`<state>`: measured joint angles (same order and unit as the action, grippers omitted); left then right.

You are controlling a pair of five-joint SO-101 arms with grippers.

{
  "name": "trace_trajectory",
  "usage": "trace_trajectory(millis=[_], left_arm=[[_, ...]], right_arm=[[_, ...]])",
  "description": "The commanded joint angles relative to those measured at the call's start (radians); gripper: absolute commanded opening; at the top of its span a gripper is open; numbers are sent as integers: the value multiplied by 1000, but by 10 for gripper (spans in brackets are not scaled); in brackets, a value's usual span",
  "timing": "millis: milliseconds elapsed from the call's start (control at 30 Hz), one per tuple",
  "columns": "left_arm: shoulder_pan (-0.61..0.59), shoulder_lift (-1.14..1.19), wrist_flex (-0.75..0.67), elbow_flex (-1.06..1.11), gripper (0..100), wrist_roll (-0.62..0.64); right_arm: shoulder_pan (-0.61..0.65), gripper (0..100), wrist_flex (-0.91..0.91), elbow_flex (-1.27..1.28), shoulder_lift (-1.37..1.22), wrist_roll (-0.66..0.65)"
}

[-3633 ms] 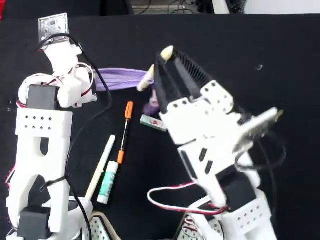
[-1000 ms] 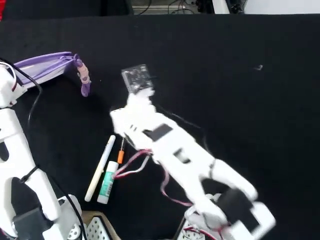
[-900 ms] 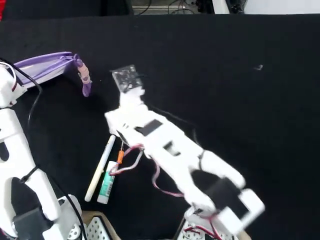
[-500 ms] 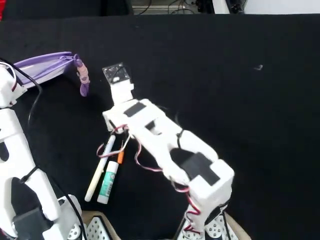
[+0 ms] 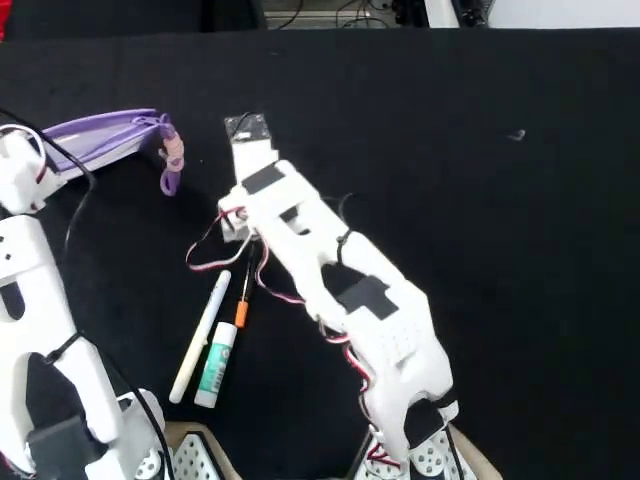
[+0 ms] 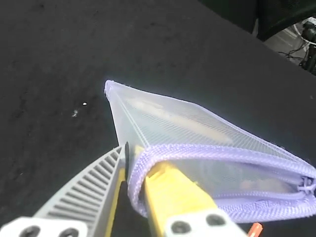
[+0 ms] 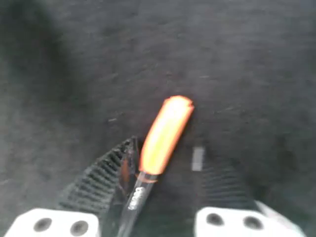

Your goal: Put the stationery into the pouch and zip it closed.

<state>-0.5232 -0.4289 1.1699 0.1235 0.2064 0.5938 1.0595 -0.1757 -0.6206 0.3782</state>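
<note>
The purple mesh pouch [image 5: 95,135] hangs at the far left, its zipper pull [image 5: 172,160] dangling at the right end. My left gripper [image 6: 133,183] is shut on the pouch [image 6: 207,143] at its open edge, one finger inside and one outside. The orange pen [image 5: 241,305] lies mid-table, its upper half under my right arm [image 5: 300,240]. My right gripper [image 7: 163,175] is open and low over the table, fingers on either side of the pen's orange cap [image 7: 165,128]. A white pen [image 5: 200,335] and a glue stick [image 5: 215,362] lie beside the orange pen.
The black table [image 5: 480,180] stretches wide to the right of the arms. The arm bases [image 5: 190,455] sit at the near edge. The left arm [image 5: 40,300] stands along the left side.
The pouch has gone from the middle to the far left with my left gripper. My right arm left the pouch, swung left and came down over the orange pen.
</note>
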Motion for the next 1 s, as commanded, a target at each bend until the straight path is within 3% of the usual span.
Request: trace_trajectory(millis=[0,167,267,533,733,833,967], left_arm=[[36,-14,-28,-15,29,12],[62,-17,-21,-41,29,14],[105,-11,52,-97,29,66],[275,-14,279,-320,29,89],[332,-6,322,-332,29,86],[334,-6,318,-291,29,87],[334,-9,290,-231,29,87]], right_arm=[[-2,21,74,-116,-50,-18],[-5,11,83,-136,-27,-95],[-29,11,84,-125,61,-123],[-198,11,95,35,458,-144],[-308,11,86,177,802,-144],[-327,11,11,259,977,-146],[-298,11,-175,435,1196,-242]])
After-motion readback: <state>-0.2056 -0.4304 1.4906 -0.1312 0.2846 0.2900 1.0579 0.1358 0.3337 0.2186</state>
